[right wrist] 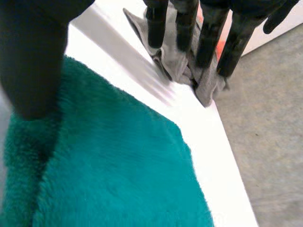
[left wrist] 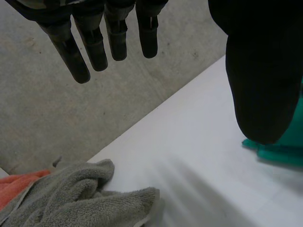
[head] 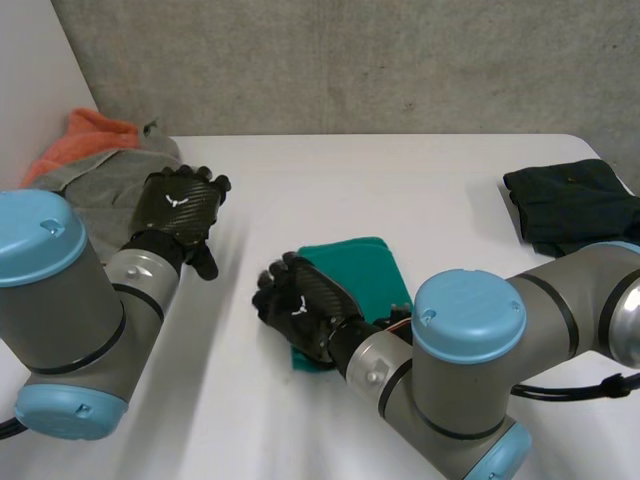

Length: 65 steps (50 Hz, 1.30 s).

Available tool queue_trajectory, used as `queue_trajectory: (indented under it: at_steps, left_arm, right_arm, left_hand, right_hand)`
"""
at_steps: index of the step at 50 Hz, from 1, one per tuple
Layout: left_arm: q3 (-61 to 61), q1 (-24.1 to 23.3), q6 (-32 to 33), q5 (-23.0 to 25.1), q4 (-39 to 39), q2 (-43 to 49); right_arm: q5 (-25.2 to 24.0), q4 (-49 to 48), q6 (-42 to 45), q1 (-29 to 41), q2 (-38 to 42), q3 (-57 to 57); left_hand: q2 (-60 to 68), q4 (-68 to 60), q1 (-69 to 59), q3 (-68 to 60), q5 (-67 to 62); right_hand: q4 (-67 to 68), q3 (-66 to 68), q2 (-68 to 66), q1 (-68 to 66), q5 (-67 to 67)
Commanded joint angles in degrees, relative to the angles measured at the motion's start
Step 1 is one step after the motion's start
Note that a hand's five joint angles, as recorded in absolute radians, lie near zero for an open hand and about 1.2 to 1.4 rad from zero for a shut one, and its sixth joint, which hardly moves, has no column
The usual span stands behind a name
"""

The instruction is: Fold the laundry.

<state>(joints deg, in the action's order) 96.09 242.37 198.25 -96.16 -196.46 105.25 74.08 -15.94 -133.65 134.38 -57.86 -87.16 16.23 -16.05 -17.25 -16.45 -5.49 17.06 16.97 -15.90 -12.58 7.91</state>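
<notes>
A folded teal towel (head: 365, 268) lies in the middle of the white table (head: 400, 180). My right hand (head: 300, 305) hovers over its near left corner, fingers straight and holding nothing. In the right wrist view the teal towel (right wrist: 118, 165) spreads under the palm, and the right hand (right wrist: 33, 56) is open above it. My left hand (head: 180, 205) is raised, open and empty, beside a crumpled grey towel (head: 100, 185). In the left wrist view the left hand (left wrist: 80, 56) has straight fingers, and the grey towel (left wrist: 85, 198) lies below them.
An orange cloth (head: 85, 135) lies behind the grey towel at the table's far left corner. A folded dark cloth (head: 570, 205) sits at the far right edge. The orange cloth (left wrist: 14, 187) peeks from under the grey towel. Concrete floor lies beyond the table's back edge.
</notes>
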Motion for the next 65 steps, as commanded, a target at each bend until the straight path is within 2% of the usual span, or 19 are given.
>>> queue_trajectory:
  at_steps: [1, 3, 4, 9, 15, 22, 27, 31, 37, 42, 49, 52, 56, 57, 60, 61, 65]
  left_arm:
    - [-4.94, -3.04, -4.71, 0.27, -0.15, 1.54]
    - [-6.43, -4.88, -5.68, 0.36, -0.15, 3.03]
    - [-8.27, -6.98, -6.56, 0.45, -0.06, 4.69]
    - [-13.29, -12.7, -8.14, 0.45, 0.64, 10.06]
    - [-18.83, -15.26, -9.03, 0.36, 2.75, 17.17]
    - [-23.31, -15.61, -8.15, -2.45, 10.74, 24.74]
    - [-22.44, -15.35, -3.42, -8.33, 14.18, 25.62]
    - [-21.47, -15.09, 1.33, -9.83, 14.09, 25.45]
    - [-21.03, -15.43, 3.19, -9.22, 13.65, 25.71]
    - [-20.77, -15.87, 3.11, -6.59, 12.51, 24.92]
    - [-20.5, -15.35, 2.93, -4.39, 11.37, 18.34]
    - [-19.63, -14.47, 2.67, -2.02, 10.58, 13.68]
    - [-17.96, -11.49, 2.05, 5.53, 10.13, 7.62]
    - [-17.26, -10.26, 1.79, 9.98, 10.22, 5.87]
    - [-16.29, -8.59, 0.91, 17.65, 10.84, 3.66]
    - [-15.94, -7.54, -0.31, 22.81, 11.1, 2.61]
    - [-15.32, -5.25, -3.48, 32.23, 12.85, 1.46]
  right_arm:
    - [1.77, 0.74, -27.76, -10.87, -8.92, -0.21]
    - [1.24, 1.7, -34.8, -14.13, -11.38, -0.47]
    - [0.72, 3.53, -41.19, -16.84, -12.44, -0.3]
    - [-1.39, 10.92, -50.21, -21.52, -12.19, 1.98]
    - [-0.08, 16.29, -45.39, -22.23, -6.48, 5.85]
    - [2.38, 19.63, -40.81, -21.62, 0.38, 10.69]
    - [2.21, 20.07, -40.64, -19.6, 3.8, 12.27]
    - [2.3, 20.25, -39.5, -17.75, 5.92, 13.24]
    - [2.82, 19.99, -34.84, -15.55, 8.2, 14.2]
    - [5.45, 20.43, -30.98, -15.29, 9.35, 15.35]
    - [5.99, 19.64, -30.88, -15.99, 0.67, 12.64]
    - [5.99, 18.85, -30.88, -15.99, -2.51, 10.17]
    - [5.29, 14.37, -30.62, -15.99, -4.97, 3.76]
    - [5.11, 12.36, -30.09, -15.21, -6.11, 0.27]
    - [4.32, 8.57, -29.91, -14.85, -8.58, -4.85]
    - [3.45, 5.69, -29.83, -14.24, -9.54, -7.82]
    - [2.3, -0.29, -29.65, -11.26, -8.76, -12.32]
  left_hand:
    - [-0.3, 0.11, 1.32, 0.52, -0.45]
    - [0.2, -0.39, 0.81, 0.02, -0.95]
    - [0.37, -0.56, 0.64, -0.15, -1.12]
    - [1.04, -1.23, -0.03, -0.82, -1.79]
    - [1.55, -1.74, -0.53, -1.33, -2.29]
    - [2.9, -3.08, -1.88, -2.68, -3.64]
    - [2.9, -3.08, -1.88, -2.68, -3.64]
    - [2.73, -2.92, -1.71, -2.51, -3.47]
    - [0.88, -1.07, 0.13, -0.66, -1.63]
    - [-0.46, 0.28, 1.48, 0.68, -0.28]
    - [-1.14, 0.95, 2.16, 1.36, 0.4]
    - [-1.47, 1.29, 2.49, 1.69, 0.73]
    - [-1.48, 1.29, 2.49, 1.7, 0.73]
    - [-1.31, 1.12, 2.33, 1.53, 0.57]
    - [-0.8, 0.62, 1.82, 1.02, 0.06]
    - [-0.64, 0.45, 1.65, 0.86, -0.11]
    - [-0.13, -0.06, 1.15, 0.35, -0.61]
  right_hand:
    - [-7.06, -6.97, 5.9, 2.58, -7.91]
    - [-7.06, -6.97, 5.9, 2.58, -7.91]
    - [-7.06, -6.97, 5.9, 2.58, -7.91]
    - [-7.06, -6.97, 5.9, 2.58, -7.91]
    - [-7.06, -6.97, 5.9, 2.58, -7.91]
    - [-7.06, -6.97, 5.9, 2.58, -7.91]
    - [-7.06, -6.97, 5.9, 2.58, -7.91]
    - [-7.06, -6.97, 5.9, 2.58, -7.91]
    - [-7.06, -6.97, 5.9, 2.58, -7.91]
    - [-7.06, -6.97, 5.9, 2.58, -7.91]
    - [-7.06, -6.97, 5.9, 2.58, -7.91]
    - [-7.06, -6.97, 5.9, 2.58, -7.91]
    - [-7.06, -6.97, 5.9, 2.58, -7.91]
    - [-7.06, -6.97, 5.9, 2.58, -7.91]
    - [-7.06, -6.97, 5.9, 2.58, -7.91]
    - [-7.06, -6.97, 5.9, 2.58, -7.91]
    - [-7.06, -6.97, 5.9, 2.58, -7.91]
